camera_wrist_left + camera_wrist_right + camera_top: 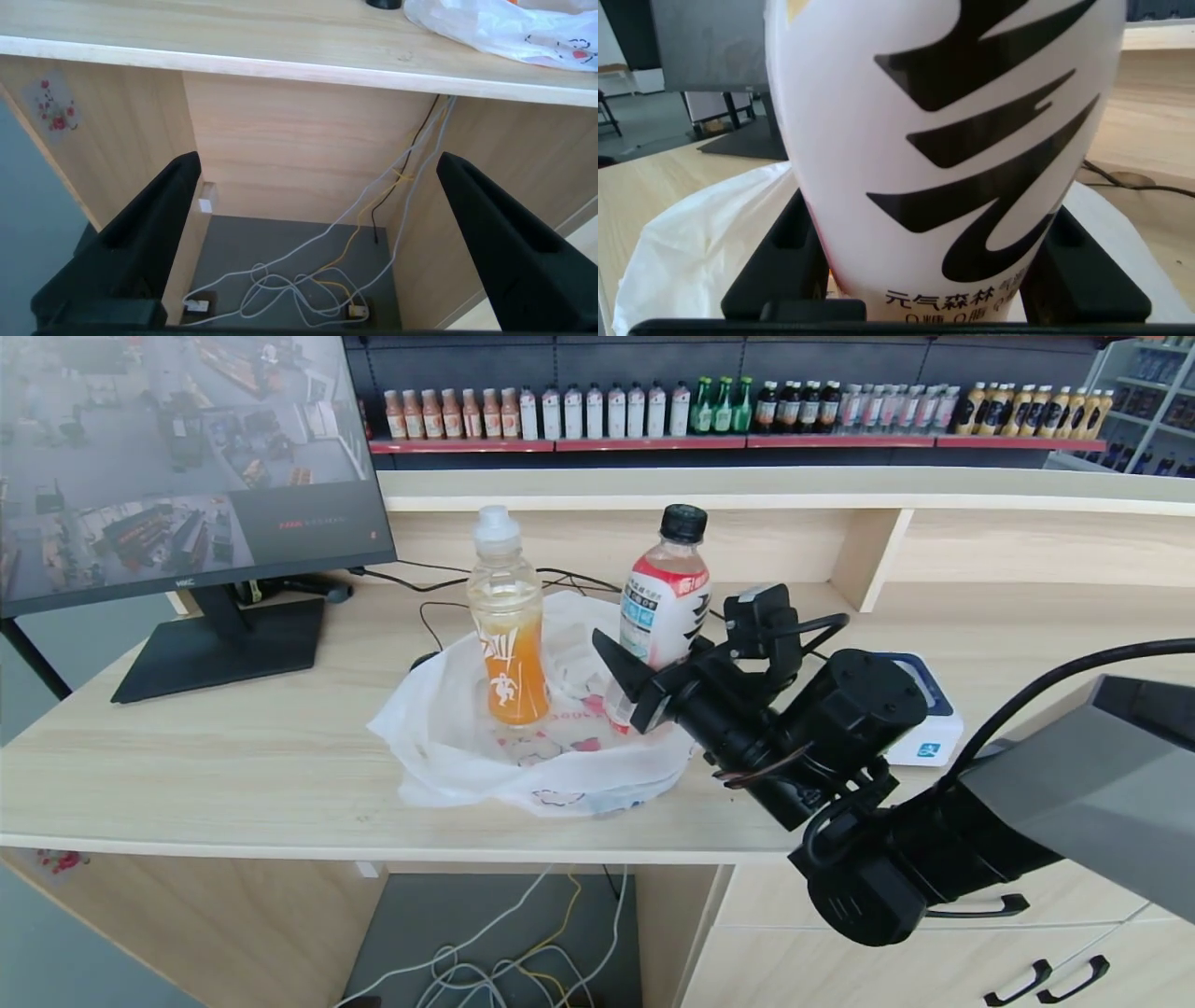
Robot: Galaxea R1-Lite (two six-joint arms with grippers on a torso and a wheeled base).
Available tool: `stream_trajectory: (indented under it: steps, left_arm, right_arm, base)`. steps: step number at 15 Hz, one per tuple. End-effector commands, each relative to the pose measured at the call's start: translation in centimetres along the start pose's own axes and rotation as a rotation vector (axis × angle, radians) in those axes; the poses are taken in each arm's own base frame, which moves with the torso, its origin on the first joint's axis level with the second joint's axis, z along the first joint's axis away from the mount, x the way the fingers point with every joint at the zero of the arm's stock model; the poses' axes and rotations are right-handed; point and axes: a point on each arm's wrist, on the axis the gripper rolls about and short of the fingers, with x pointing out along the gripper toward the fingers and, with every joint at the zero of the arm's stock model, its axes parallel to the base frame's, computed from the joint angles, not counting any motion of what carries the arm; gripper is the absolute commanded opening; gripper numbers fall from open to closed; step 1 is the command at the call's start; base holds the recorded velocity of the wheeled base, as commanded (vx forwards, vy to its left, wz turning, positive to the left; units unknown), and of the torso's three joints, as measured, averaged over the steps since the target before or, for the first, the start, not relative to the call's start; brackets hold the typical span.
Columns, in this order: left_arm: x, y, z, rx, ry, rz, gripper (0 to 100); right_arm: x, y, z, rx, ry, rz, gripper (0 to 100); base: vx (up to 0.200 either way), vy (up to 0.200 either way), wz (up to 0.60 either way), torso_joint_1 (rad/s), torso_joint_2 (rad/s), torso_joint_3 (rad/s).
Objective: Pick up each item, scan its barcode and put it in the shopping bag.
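Right pincer grips the bottle over the wood counter, left pincer sits open, stocked shelves far back.

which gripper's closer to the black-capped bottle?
Right. The right gripper is clamped around the black-capped bottle; the left gripper sits open in front of the counter edge, well apart.

Bottle label: black characters (cut off below).

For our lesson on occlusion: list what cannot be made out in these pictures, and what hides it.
Head view: the right arm covers part of the white scanner.
Right wrist view: the black-capped bottle blocks the shopping bag's inside.
Left wrist view: the frame edge cuts off the bag.
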Motion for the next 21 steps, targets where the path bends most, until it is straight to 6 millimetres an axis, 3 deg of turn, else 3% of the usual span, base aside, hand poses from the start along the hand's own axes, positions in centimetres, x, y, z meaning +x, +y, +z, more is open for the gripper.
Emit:
stream_trajectory:
  steps: [1, 5, 8, 17, 21]
  left_arm:
    - [0.0, 0.0, 0.0, 0.0, 0.0, 0.0, 100]
    - [0.0, 0.0, 0.0, 0.0, 0.0, 0.0, 100]
    - [0.0, 0.0, 0.0, -0.001, 0.0, 0.0, 100]
    - [0.0, 0.0, 0.0, -0.001, 0.0, 0.0, 100]
    - [0.0, 0.0, 0.0, 0.0, 0.0, 0.0, 100]
  right_arm:
    - [0.4, 0.3, -1.3, 0.004, 0.013, 0.005, 0]
    - [2.2, 0.2, -1.8, 0.008, -0.038, -0.015, 0]
    - [2.3, 1.0, -2.1, 0.017, -0.03, -0.017, 0]
    - [1.6, 1.1, -6.7, -0.009, 0.063, -0.019, 0]
    - [1.5, 1.3, -6.9, -0.047, 0.071, -0.001, 0]
  base:
    - [0.0, 0.0, 0.0, 0.0, 0.0, 0.0]
    - [0.0, 0.0, 0.0, 0.0, 0.0, 0.0]
    - [0.0, 0.0, 0.0, 0.0, 0.0, 0.0]
    - [0.0, 0.0, 0.0, 0.0, 0.0, 0.0]
    - [0.0, 0.0, 0.0, 0.0, 0.0, 0.0]
